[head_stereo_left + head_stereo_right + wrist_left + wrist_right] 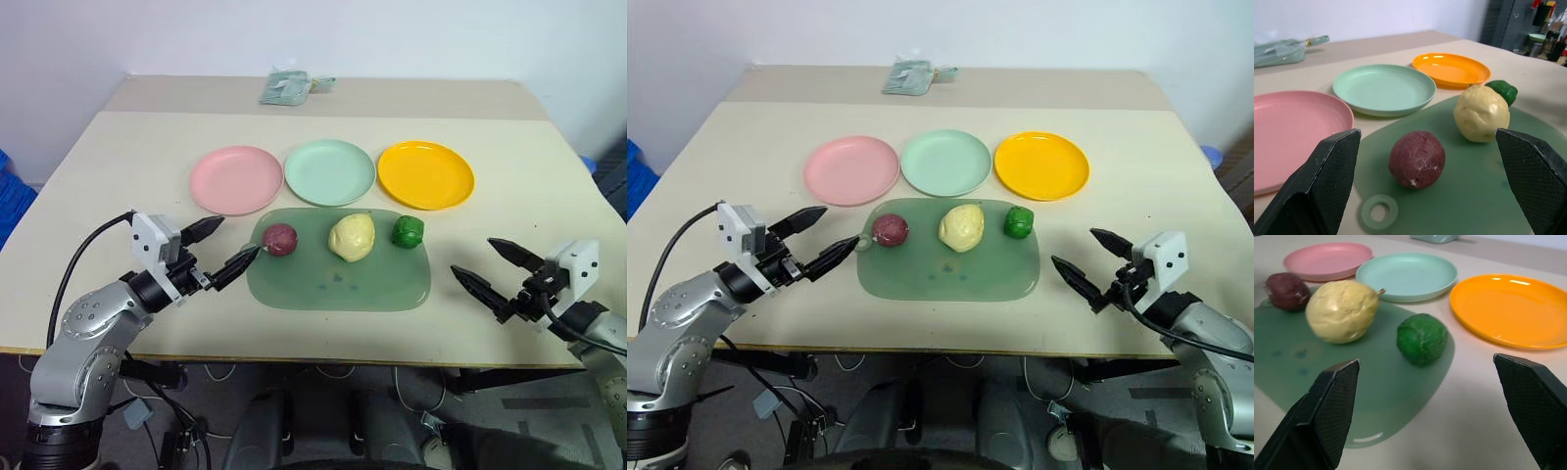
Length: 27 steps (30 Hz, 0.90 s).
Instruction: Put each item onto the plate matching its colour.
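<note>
- Worktop (98,176) carried three plates in a row, which you could see across its middle: the pink plate (235,179) at 9 o'clock of the mint green plate (329,171), and the orange-yellow plate (425,174) at 3 o'clock of it.
- All three plates were bare.
- At 6 o'clock of the plates lay the green mat (338,279), its far edge just beside the pink and mint plates.
- On the mat sat three lumps in a line: the purplish-red lump (280,239) at the 9 o'clock end, the pale yellow lump (352,236) in the middle, the small green lump (408,231) at the 3 o'clock end.
- Your left gripper (222,247) hung over the worktop at 9 o'clock of the mat, jaws spread wide and holding nothing, one fingertip near the purplish-red lump without touching it.
- Your right gripper (487,261) hung at 3 o'clock of the mat, well apart from the green lump, jaws likewise wide and empty.
- At 12 o'clock, near the far edge, lay a folded greenish packet (289,86).
</note>
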{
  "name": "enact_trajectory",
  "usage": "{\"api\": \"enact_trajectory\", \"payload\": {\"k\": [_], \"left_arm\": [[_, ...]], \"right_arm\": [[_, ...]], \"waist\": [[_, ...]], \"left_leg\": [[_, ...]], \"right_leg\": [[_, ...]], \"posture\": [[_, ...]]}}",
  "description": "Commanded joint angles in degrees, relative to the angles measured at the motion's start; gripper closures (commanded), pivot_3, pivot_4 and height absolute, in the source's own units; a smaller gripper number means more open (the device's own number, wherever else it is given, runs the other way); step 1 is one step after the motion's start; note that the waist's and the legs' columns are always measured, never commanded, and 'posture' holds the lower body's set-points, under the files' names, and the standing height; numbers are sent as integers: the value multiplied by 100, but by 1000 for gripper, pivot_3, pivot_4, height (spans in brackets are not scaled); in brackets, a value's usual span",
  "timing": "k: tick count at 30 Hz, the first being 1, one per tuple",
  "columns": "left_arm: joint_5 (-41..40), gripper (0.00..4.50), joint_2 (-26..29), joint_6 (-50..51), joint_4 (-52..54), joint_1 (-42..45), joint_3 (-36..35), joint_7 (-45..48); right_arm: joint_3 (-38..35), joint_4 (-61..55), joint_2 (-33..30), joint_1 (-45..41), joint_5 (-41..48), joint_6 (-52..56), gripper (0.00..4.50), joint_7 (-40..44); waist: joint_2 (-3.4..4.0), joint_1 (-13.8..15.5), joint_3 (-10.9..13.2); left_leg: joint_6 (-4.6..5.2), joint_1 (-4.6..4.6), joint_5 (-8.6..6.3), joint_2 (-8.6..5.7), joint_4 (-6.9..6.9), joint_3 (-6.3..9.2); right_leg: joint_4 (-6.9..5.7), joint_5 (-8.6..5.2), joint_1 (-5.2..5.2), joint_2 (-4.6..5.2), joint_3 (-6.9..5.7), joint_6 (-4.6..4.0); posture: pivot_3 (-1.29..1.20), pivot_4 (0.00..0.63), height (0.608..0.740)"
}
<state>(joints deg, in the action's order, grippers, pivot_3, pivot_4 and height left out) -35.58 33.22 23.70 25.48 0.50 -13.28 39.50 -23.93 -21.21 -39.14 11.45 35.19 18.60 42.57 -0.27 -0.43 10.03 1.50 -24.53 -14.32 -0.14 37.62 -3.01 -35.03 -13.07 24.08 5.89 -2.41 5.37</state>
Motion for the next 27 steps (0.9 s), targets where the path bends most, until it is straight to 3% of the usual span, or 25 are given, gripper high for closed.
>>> {"api": "enact_trajectory", "payload": {"k": [1,18,27], "left_arm": [[-104,0,104,2,178,-7,-160,66],[7,0,-20,-49,248,-84,-40,-223],[385,0,-339,509,-110,641,443,-1113]], "right_arm": [[-241,-200,-58,5,125,-13,24,86],[-123,-197,-159,-331,232,22,24,552],[545,-379,-162,-1107,369,30,24,1092]], "waist": [[-1,2,1],[-1,4,1],[-1,88,1]], "left_leg": [[0,0,0,0,0,0],[-17,0,-10,0,0,1],[0,1,0,0,1,0]], "right_leg": [[0,0,0,0,0,0],[2,0,2,3,1,-1],[1,0,-1,0,1,-1]], "posture": [[0,150,740],[0,150,740],[0,150,740]]}}
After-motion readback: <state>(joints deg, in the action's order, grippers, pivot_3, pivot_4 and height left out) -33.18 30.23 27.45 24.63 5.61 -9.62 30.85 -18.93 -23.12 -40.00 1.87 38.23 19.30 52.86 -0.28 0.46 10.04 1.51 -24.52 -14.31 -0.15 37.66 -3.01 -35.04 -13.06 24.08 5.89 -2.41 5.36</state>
